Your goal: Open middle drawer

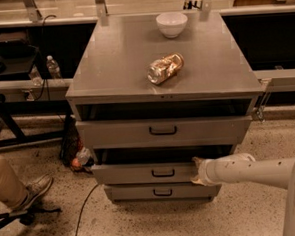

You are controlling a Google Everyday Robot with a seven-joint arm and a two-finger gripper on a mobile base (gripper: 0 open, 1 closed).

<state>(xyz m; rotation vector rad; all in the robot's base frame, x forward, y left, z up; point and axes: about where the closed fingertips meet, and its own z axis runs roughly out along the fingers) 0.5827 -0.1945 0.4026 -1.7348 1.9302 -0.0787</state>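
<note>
The grey metal cabinet (134,65) has three drawers. The middle drawer (126,174) has a low front panel with a small black loop handle (163,173). It stands pulled out a little, with a dark gap above it. My gripper (196,170) is at the right end of the middle drawer's front panel, right of the handle and touching the panel. My white arm (251,171) reaches in from the right.
The taller top drawer (118,134) sits slightly out, and the bottom drawer (132,193) is below. A white bowl (172,23) and a crumpled snack bag (165,68) lie on the cabinet top. A person's leg and shoe (34,189) are at the left, with a cable (83,209) on the floor.
</note>
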